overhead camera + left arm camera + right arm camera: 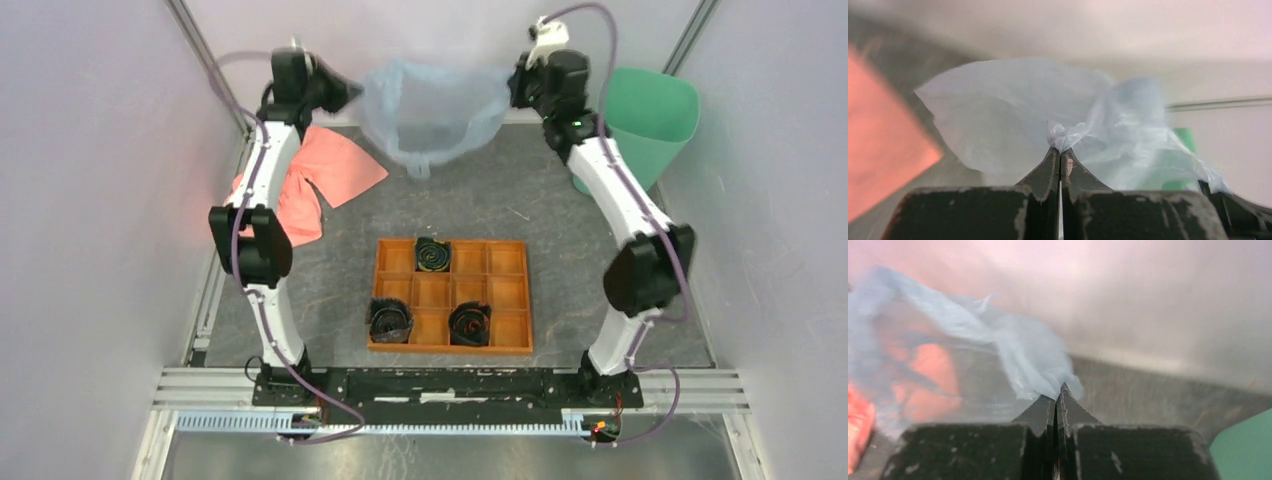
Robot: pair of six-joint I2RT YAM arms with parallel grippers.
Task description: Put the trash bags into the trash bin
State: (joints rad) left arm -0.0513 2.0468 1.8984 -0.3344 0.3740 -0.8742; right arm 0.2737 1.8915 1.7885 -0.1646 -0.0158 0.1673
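On the near tabletop [560, 200], a wooden tray [500, 262] holds three black rolls [433, 256]. A salmon-pink cloth [330, 175] lies farther back on the left. Beyond it, the pale blue trash bag [430, 110] hangs spread in the air, with the left jaws and right jaws each clamped on an edge. The mint-green trash bin [645, 120] sits at the far right, apart from the bag.
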